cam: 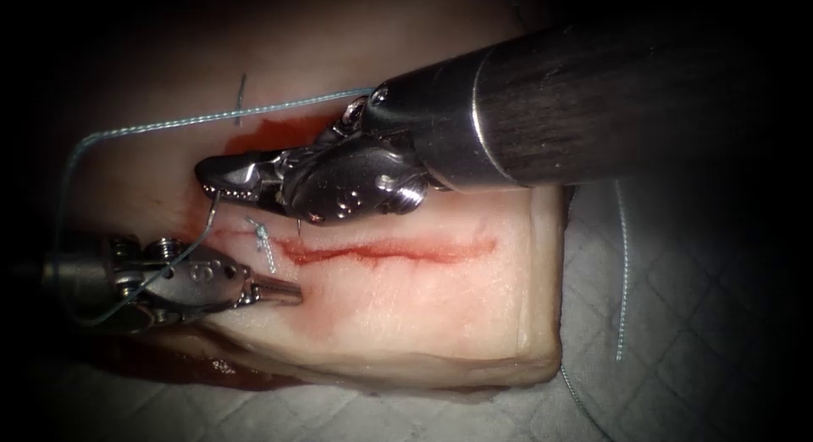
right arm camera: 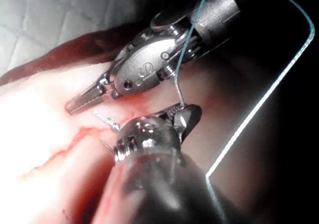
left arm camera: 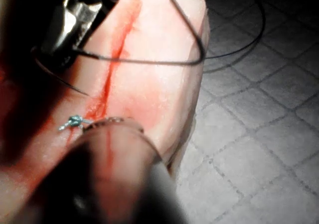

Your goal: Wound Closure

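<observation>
The tissue (cam: 406,306) has a red cut (cam: 389,251) running across it, with a teal knot (cam: 262,239) and short cut ends at its left end. My right tool (cam: 212,175) reaches in over the far side of the cut and is shut on the needle (right arm camera: 178,92) near its tail. A thin dark point (cam: 298,230) pokes out under this tool just above the cut; whether it is in the tissue I cannot tell. The teal thread (cam: 152,124) loops left and down over my left tool (cam: 284,292), which lies shut and holds nothing, just below the knot.
Red fluid (cam: 271,133) stains the tissue behind the right tool. A short dark stub (cam: 241,99) stands by the thread at the back. The tissue rests on quilted cloth (cam: 694,340), where a loose strand of thread (cam: 622,273) hangs at the right.
</observation>
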